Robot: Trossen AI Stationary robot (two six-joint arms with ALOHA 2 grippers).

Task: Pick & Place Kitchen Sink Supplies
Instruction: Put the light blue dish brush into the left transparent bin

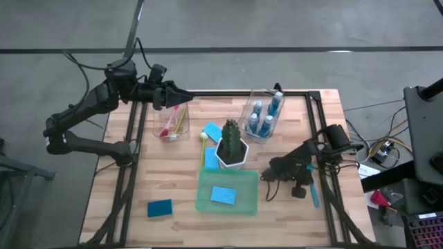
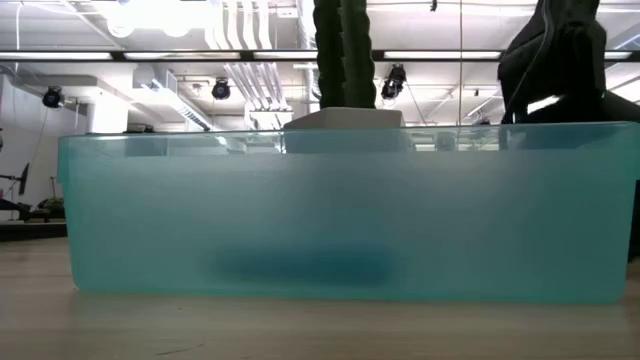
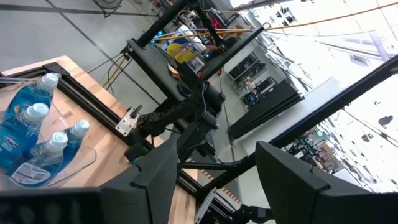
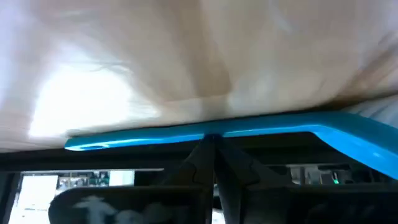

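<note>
Blue brush (image 4: 205, 132) lies on table (image 1: 173, 187) near right edge, right of green tray (image 1: 227, 205). Right gripper (image 4: 211, 142) pinched shut on thin handle mid-length. Likely light, stiff, slippery plastic; may pivot. Left gripper (image 3: 214, 171) open, empty, above brush bin (image 1: 171, 123).

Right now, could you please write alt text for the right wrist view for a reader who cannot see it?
The right gripper is shut on a thin blue brush handle that runs across the picture, lying on the pale wooden table. The two dark fingers meet at the handle.
</note>
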